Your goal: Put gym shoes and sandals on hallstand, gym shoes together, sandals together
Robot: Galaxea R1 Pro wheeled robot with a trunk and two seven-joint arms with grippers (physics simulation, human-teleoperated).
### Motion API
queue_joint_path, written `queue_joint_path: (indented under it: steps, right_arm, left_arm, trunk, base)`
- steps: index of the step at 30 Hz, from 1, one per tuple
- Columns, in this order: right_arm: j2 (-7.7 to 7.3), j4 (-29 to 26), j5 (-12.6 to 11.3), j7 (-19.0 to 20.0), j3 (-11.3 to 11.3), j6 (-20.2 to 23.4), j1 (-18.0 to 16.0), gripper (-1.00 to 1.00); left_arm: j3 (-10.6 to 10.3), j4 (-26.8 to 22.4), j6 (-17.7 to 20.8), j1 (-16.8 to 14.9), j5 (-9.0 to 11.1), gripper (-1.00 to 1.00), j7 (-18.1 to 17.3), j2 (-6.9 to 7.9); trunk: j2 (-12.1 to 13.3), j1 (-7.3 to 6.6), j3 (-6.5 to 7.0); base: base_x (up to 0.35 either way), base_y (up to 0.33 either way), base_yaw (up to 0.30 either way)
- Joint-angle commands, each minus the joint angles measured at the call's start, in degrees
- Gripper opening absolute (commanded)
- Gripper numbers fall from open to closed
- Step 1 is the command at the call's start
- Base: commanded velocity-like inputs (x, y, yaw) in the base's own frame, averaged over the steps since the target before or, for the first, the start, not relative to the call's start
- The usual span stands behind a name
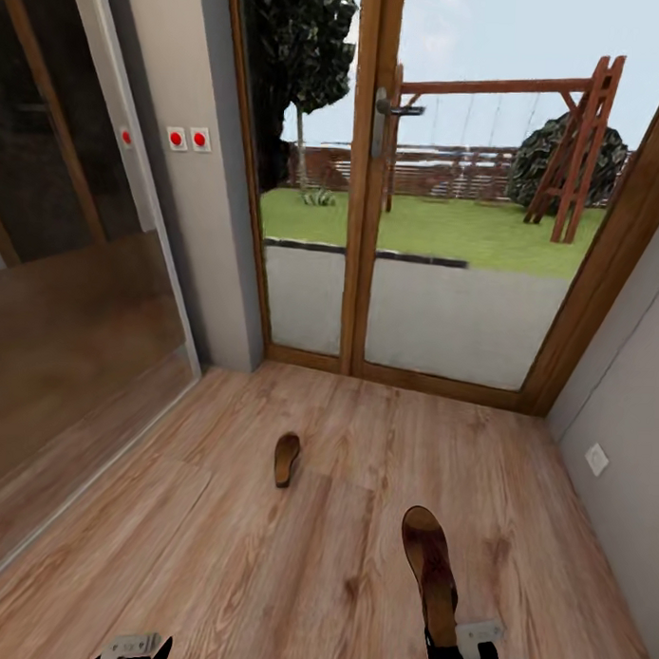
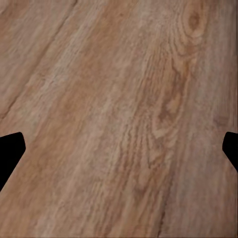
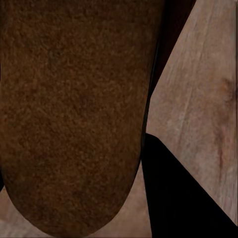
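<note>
One dark brown sandal (image 1: pixel 286 459) lies on the corridor floor (image 1: pixel 218 516) in the middle, a little short of the glass door. The other sandal (image 1: pixel 430 564) is held up near the camera, toe pointing away, with my right gripper (image 1: pixel 449 647) shut on its heel end. In the right wrist view its brown sole (image 3: pixel 74 114) is close up, with one black finger (image 3: pixel 183 198) beside it. My left gripper (image 1: pixel 133 651) hangs low at the left, open, with wood planks (image 2: pixel 119 119) between its fingers. The gym shoes and the hallstand are out of view.
A wood-framed glass door (image 1: pixel 373 179) closes the corridor ahead, with paving and a garden outside. A sliding glass panel (image 1: pixel 74 292) runs along the left, a grey wall (image 1: pixel 632 378) with a socket (image 1: pixel 598 460) along the right.
</note>
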Motion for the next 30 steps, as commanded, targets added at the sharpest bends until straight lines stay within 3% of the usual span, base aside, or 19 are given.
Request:
queue_joint_path:
  steps: [1,16,30]
  right_arm:
    - [0.02,0.07,0.40,-0.24,-0.23,-0.18,-0.05,-1.00]
    - [0.02,0.07,0.34,-0.24,-0.21,-0.18,-0.02,-1.00]
    - [0.07,0.05,0.35,-0.22,-0.16,-0.18,-0.03,-1.00]
  left_arm:
    - [0.50,0.03,-0.21,-0.04,-0.52,1.00,-0.25,0.00]
    - [0.50,0.03,-0.21,-0.04,-0.49,1.00,-0.25,0.00]
    - [0.50,0.03,-0.21,-0.04,-0.50,1.00,-0.25,0.00]
  trunk:
    - [-0.02,0.02,-0.05]
    - [-0.02,0.02,-0.05]
    - [-0.02,0.02,-0.05]
  base:
    - [0.272,-0.214,0.000]
    - [0.276,-0.210,0.000]
    - [0.281,-0.110,0.000]
